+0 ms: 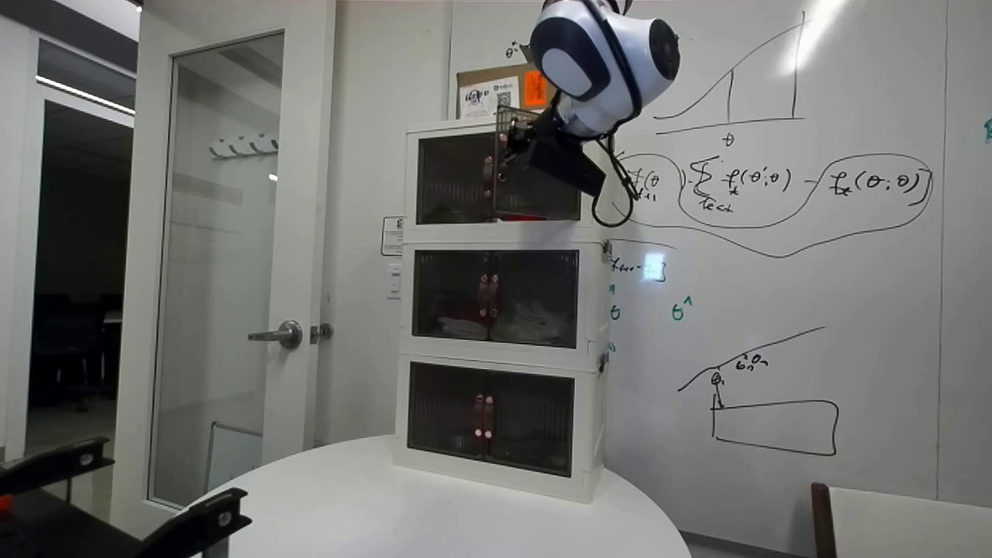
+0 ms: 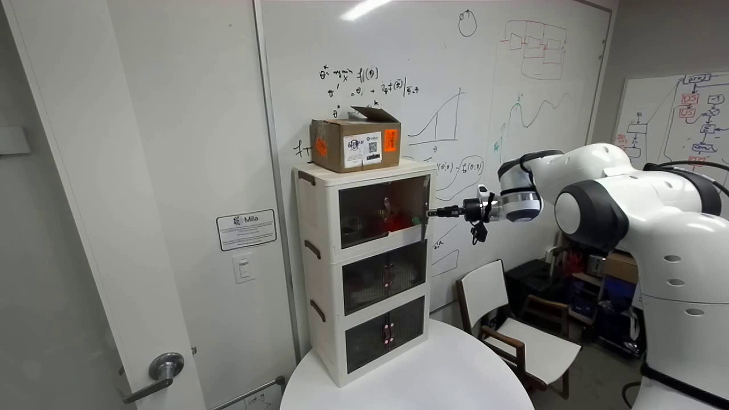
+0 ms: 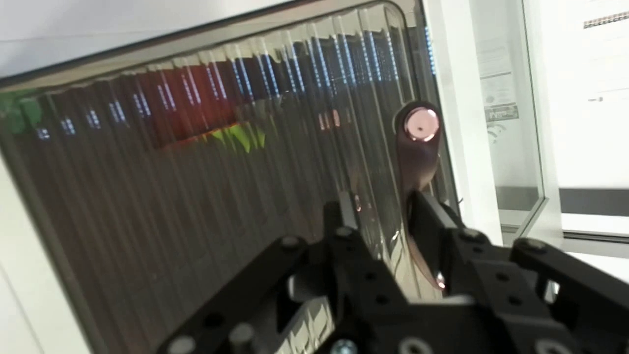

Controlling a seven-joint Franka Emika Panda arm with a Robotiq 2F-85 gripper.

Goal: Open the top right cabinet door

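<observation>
The top right cabinet door (image 1: 521,200) is a dark tinted ribbed panel on the highest white unit. It stands swung outward; in an exterior view it shows nearly edge-on (image 2: 424,229), with the compartment behind it exposed. In the wrist view the door (image 3: 196,206) fills much of the picture, with its brown strap handle (image 3: 417,157) near the free edge. My gripper (image 3: 381,199) has its fingers apart. The right finger overlaps the handle's middle; whether it is tucked behind the strap I cannot tell. The gripper is at the door in both exterior views (image 1: 511,143) (image 2: 431,213).
Red (image 2: 401,221) and green (image 2: 416,220) things are inside the top unit. The top left door (image 2: 362,216) is shut. A cardboard box (image 2: 356,145) sits on top. The stack stands on a round white table (image 2: 410,376), with a whiteboard (image 2: 353,45) behind and a chair (image 2: 529,341) nearby.
</observation>
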